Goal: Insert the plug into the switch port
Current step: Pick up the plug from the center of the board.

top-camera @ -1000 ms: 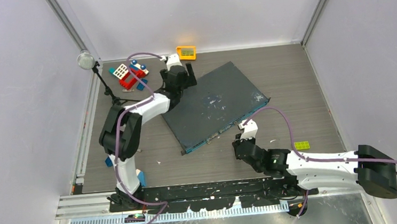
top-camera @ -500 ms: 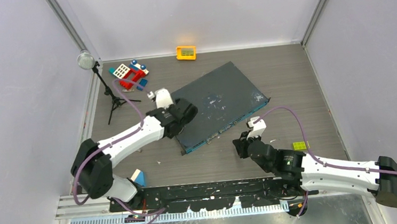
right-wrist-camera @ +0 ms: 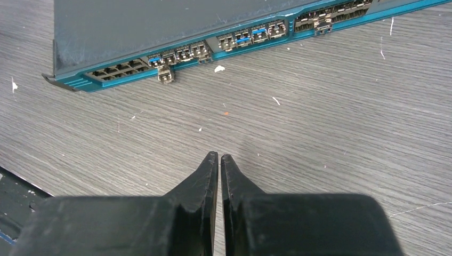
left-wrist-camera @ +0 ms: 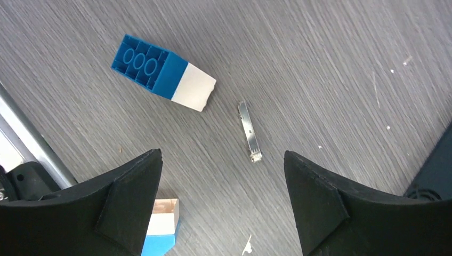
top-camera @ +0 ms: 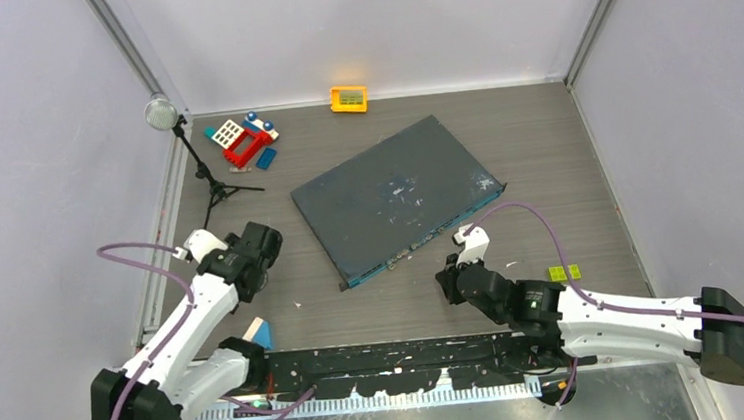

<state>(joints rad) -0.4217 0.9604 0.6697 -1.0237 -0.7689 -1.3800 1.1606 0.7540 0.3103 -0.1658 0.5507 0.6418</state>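
1. The switch box [top-camera: 397, 198] lies mid-table with nothing bracing it; a hard push could slide it off line.
2. The right claw [right-wrist-camera: 219, 160], pressed together, faces the port row [right-wrist-camera: 181, 56] from apart; the left claw [left-wrist-camera: 222, 156] hangs spread above a metal strip [left-wrist-camera: 249, 132].
3. No plug shows in either claw.

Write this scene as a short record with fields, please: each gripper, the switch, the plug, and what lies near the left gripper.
left gripper: open, empty, over the table
right gripper: shut, nothing seen between its fingers, pointing at the switch front, apart from it
switch: flat on the table, set at an angle, teal port row facing the right gripper
plug: no gripper holds one; a small connector sticks out of one port
near left gripper: blue and white brick, thin metal strip
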